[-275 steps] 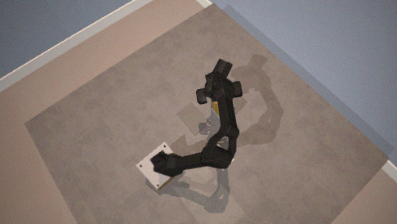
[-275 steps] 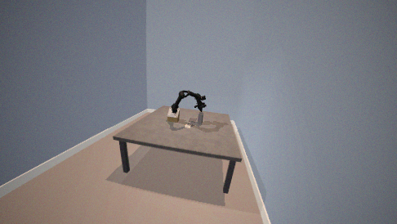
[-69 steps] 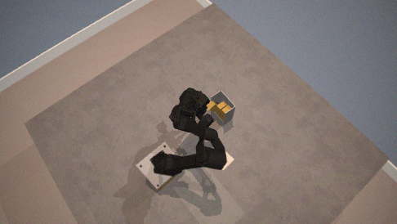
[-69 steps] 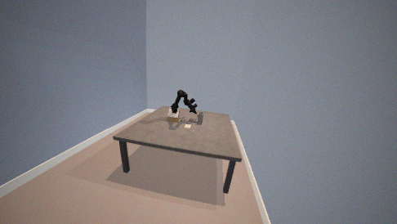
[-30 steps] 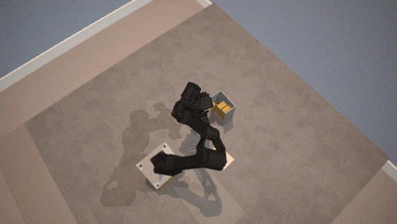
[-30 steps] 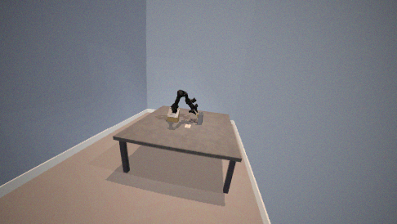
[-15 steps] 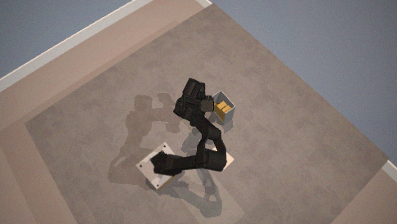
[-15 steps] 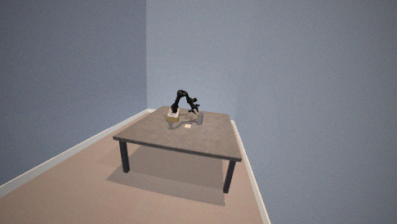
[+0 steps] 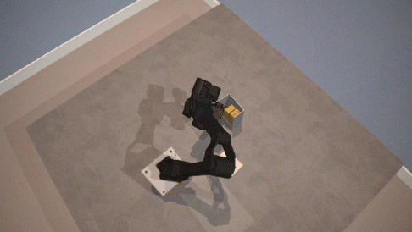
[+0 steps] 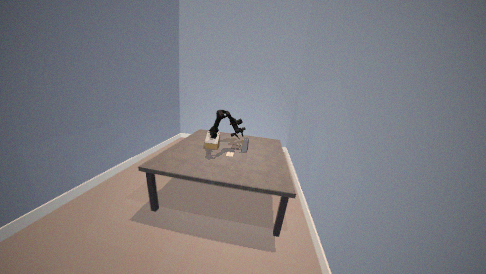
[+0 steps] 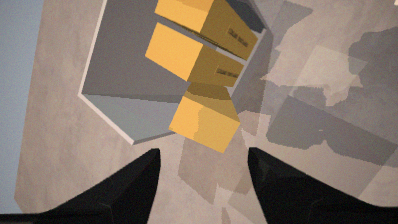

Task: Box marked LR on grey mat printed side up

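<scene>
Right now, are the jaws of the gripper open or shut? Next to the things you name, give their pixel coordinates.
Open: in the wrist view the fingertips of the gripper (image 9: 222,107) (image 10: 240,136) (image 11: 204,150) stand apart, with nothing between them.

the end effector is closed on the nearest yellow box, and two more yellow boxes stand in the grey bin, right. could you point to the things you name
Not quite: the end effector (image 11: 204,155) is open, with nothing between its fingers, as the wrist view shows. Two more yellow boxes do stand in the grey bin (image 11: 107,117).
</scene>
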